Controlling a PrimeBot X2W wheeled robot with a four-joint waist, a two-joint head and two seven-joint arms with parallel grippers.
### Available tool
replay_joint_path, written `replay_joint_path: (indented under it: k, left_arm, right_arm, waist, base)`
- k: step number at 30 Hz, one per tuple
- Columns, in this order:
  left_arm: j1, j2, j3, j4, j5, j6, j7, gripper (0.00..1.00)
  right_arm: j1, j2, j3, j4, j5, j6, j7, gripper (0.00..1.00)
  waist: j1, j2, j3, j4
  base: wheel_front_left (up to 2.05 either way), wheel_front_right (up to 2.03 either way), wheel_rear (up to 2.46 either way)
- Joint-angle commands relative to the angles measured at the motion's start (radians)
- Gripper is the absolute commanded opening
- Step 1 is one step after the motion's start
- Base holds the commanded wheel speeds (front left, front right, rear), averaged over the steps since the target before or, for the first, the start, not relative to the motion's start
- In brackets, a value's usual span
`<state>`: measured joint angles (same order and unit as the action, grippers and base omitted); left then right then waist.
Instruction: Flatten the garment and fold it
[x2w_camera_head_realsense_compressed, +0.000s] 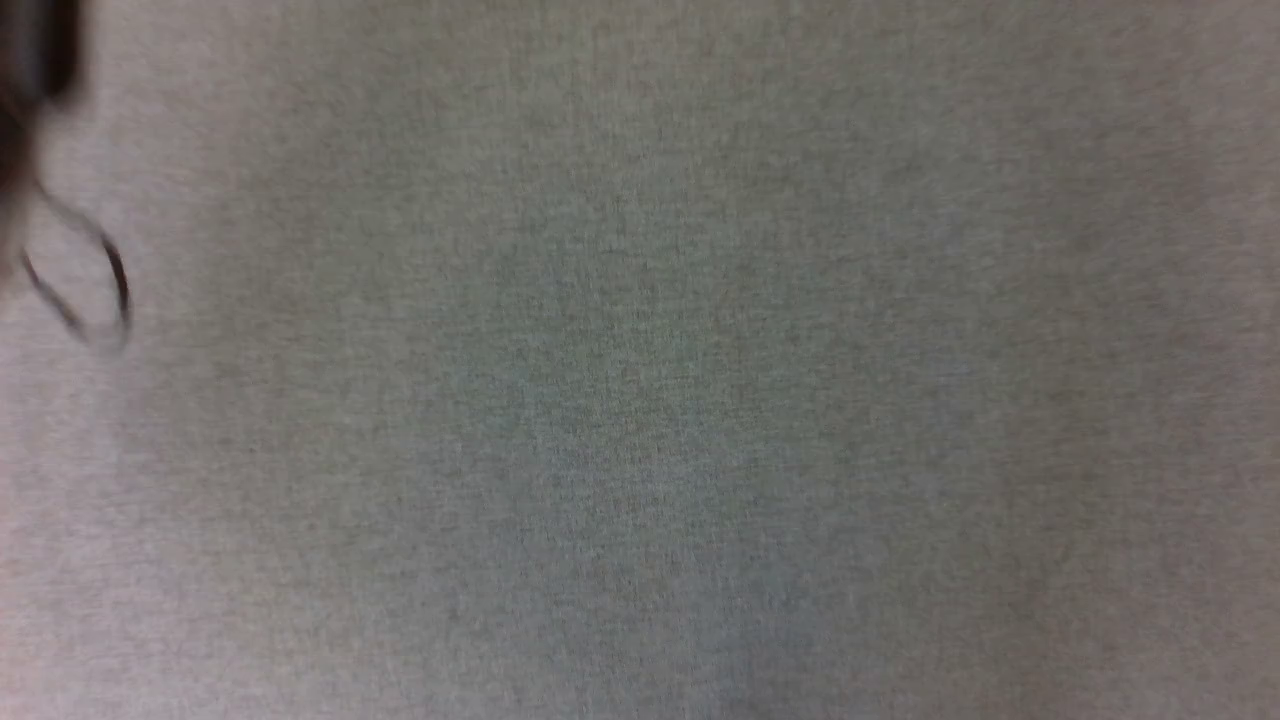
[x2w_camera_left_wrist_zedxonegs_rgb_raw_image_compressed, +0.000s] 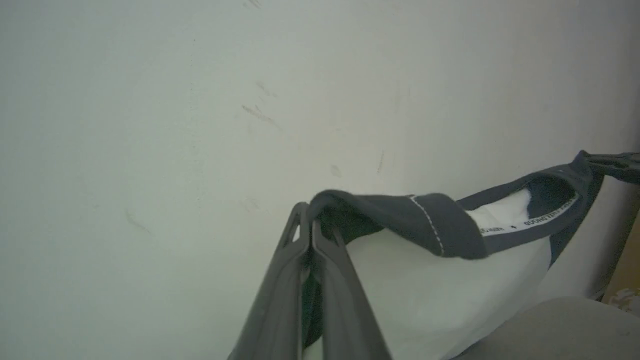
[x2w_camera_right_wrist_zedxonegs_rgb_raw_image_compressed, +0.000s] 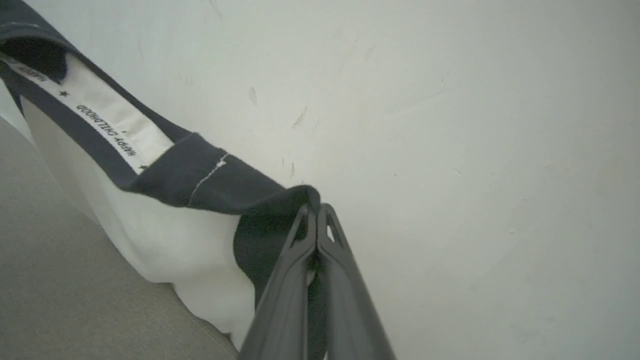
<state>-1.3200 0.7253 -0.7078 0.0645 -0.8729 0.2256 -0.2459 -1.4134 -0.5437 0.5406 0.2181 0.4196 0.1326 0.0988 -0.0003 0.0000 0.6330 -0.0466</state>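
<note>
My left tool (x2w_camera_left_wrist_zedxonegs_rgb_raw_image_compressed: 306, 216) is clamped shut on black cloth at one side of the neck of the soft white shirt with black sleeves and black neckband (x2w_camera_left_wrist_zedxonegs_rgb_raw_image_compressed: 440, 295). My right tool (x2w_camera_right_wrist_zedxonegs_rgb_raw_image_compressed: 317, 214) pinches the black cloth at the other side. The neckline stretches between them before a pale wall (x2w_camera_left_wrist_zedxonegs_rgb_raw_image_compressed: 150, 125), white printed neck tape (x2w_camera_right_wrist_zedxonegs_rgb_raw_image_compressed: 107, 125) showing, with the white body down by the grey fabric-covered table (x2w_camera_right_wrist_zedxonegs_rgb_raw_image_compressed: 60, 280).

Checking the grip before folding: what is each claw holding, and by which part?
The soft white shirt with black sleeves, held by both: left claw and right claw each pinch black fabric beside its neckband.
</note>
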Motion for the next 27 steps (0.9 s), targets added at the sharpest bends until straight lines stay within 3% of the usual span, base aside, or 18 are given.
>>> replay_joint_path:
  k: [1,8,9,15,19,27]
  left_arm:
    - [0.099,0.025,-0.02,-0.064,-0.003,0.034,0.0,0.0]
    - [0.392,0.089,-0.095,-0.258,0.004,0.147,-0.004,0.0]
    - [0.392,0.089,-0.095,-0.258,0.004,0.147,-0.004,0.0]
    - [0.623,0.12,-0.151,-0.368,-0.022,0.233,-0.008,0.0]
    - [0.747,0.137,-0.203,-0.39,-0.043,0.249,-0.006,0.0]
    - [0.924,0.148,-0.36,-0.383,-0.096,0.229,0.093,0.0]
  right_arm:
    - [0.109,-0.017,-0.026,-0.059,0.018,-0.002,0.013,0.0]
    - [0.468,-0.024,-0.116,-0.25,0.04,-0.002,0.085,0.0]
    - [0.468,-0.024,-0.116,-0.25,0.04,-0.002,0.085,0.0]
    - [0.759,0.032,-0.159,-0.359,0.05,-0.002,0.132,0.0]
    - [0.943,0.075,-0.182,-0.411,0.048,-0.002,0.15,0.0]
    - [1.241,0.101,-0.227,-0.449,0.079,-0.002,0.222,0.0]
  waist:
    - [0.0003,0.0,-0.106,-0.007]
    - [0.0003,0.0,-0.235,-0.009]
    - [0.0003,0.0,-0.235,-0.009]
    - [0.0003,0.0,-0.315,-0.016]
    - [0.0003,0.0,-0.361,-0.018]
    - [0.0003,0.0,-0.447,-0.006]
  base:
    - [0.0,0.0,0.0]
    - [0.0,0.0,0.0]
    - [0.0,0.0,0.0]
    - [0.0,0.0,0.0]
    - [0.0,0.0,0.0]
    - [0.0,0.0,0.0]
